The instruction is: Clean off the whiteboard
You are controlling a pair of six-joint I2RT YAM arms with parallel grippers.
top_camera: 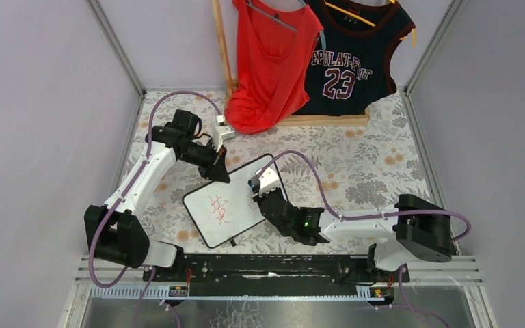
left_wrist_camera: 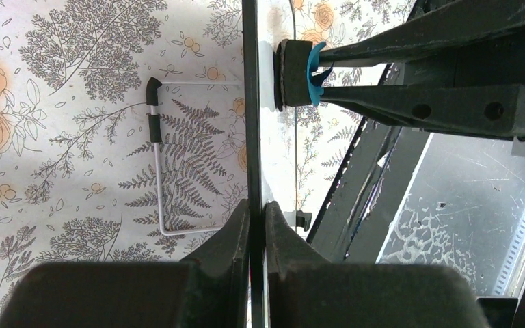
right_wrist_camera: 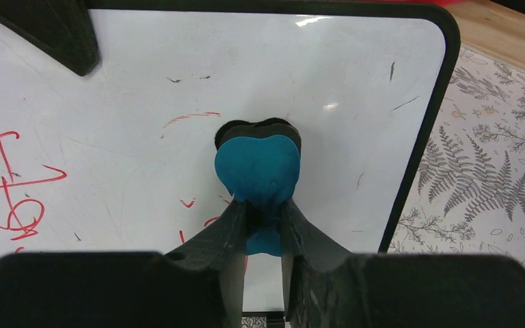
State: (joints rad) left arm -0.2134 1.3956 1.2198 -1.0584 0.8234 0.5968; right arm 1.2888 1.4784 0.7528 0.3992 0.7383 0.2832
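The whiteboard (top_camera: 239,186) stands tilted on the floral table, with a red handwritten character (top_camera: 219,209) on its left half. My left gripper (top_camera: 217,172) is shut on the board's upper edge. In the left wrist view the board (left_wrist_camera: 251,102) shows edge-on between the jaws of that gripper (left_wrist_camera: 258,213). My right gripper (right_wrist_camera: 263,217) is shut on a blue eraser (right_wrist_camera: 258,167), and the eraser's black felt presses on the white face (right_wrist_camera: 355,82). Red strokes (right_wrist_camera: 7,174) remain at the left, and faint red marks lie around the eraser.
A wooden rack at the back carries a red top (top_camera: 270,61) and a black jersey (top_camera: 352,58). A small white camera mount sits on the left arm. The board's white wire stand (left_wrist_camera: 157,171) rests on the cloth. A black rail (top_camera: 273,265) runs along the near edge.
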